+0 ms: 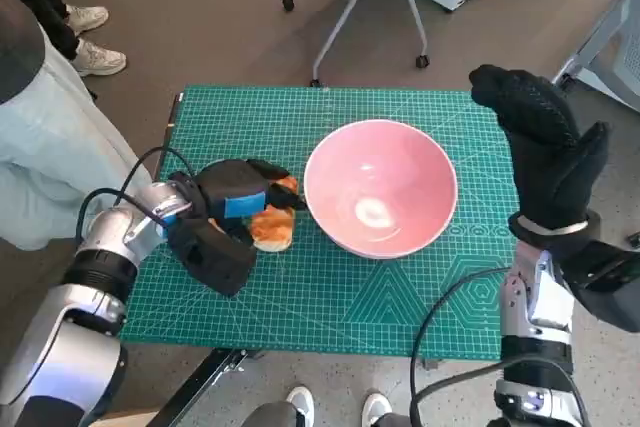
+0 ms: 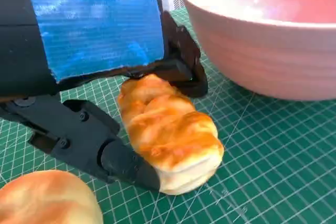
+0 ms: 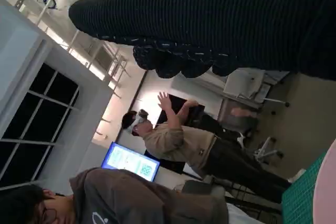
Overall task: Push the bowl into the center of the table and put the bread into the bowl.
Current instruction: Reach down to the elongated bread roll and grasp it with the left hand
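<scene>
Head view: a pink bowl stands on the green mat that covers the table, somewhat right of the middle. Just beside its left rim lies the bread, a golden-brown piece, still outside the bowl. The left hand, black with blue tape on its back, lies low on the mat with its fingers closed around the bread. A black cable loops over that forearm. The right hand, in its black glove, is raised above the table's right edge, well apart from the bowl, fingers bent and close together, holding nothing. A person in pale trousers stands at the left; a chair base sits on the floor beyond the table, and shoe tips show at the near edge.

Left wrist view: the bread rests on the mat, pinched between the black fingers on one side and more fingers on the other, under the taped back of the hand. The bowl's wall is near the bread but not touching it. A second bun shows in a corner of the picture.

Right wrist view: the glove is a dark band with curled fingertips, nothing in them. Beyond it a person with a headset raises a hand, and another person sits nearer.
</scene>
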### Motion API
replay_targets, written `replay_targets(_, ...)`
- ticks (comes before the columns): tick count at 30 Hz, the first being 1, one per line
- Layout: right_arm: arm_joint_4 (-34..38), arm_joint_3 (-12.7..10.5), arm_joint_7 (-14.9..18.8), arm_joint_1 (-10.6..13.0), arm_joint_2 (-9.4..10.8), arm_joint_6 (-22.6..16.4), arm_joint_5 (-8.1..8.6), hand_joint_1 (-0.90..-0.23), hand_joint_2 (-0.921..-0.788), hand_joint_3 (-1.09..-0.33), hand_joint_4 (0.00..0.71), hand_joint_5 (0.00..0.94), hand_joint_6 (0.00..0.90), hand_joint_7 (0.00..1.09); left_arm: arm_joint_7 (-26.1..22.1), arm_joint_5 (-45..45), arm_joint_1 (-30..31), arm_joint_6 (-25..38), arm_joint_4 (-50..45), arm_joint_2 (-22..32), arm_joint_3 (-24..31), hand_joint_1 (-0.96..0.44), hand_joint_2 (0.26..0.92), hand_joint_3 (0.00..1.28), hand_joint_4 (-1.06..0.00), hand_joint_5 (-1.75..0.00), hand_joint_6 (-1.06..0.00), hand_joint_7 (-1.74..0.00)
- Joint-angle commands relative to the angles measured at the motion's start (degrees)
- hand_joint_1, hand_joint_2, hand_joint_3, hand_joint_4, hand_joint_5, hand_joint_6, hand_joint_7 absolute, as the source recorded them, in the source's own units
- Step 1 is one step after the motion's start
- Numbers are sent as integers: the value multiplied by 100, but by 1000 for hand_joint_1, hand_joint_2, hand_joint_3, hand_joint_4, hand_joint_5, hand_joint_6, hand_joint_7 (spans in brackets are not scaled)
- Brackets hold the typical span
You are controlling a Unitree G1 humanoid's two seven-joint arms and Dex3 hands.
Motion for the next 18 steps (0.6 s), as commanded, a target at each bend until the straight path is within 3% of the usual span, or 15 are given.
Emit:
replay_targets(1, 16, -8, 43, 161, -65, 85, 28, -693, -921, -733, 189, 0, 139, 366, -118, 1, 142, -62, -22, 32, -58, -4, 920, 80, -685, -1097, -611, -1210)
replay_targets(18, 62, 18, 2, 119, -36, 82, -28, -691, -921, -737, 186, 0, 152, 347, -271, -165, 230, -8, -263, 172, 62, 1, 920, 48, -704, -1071, -662, -1205)
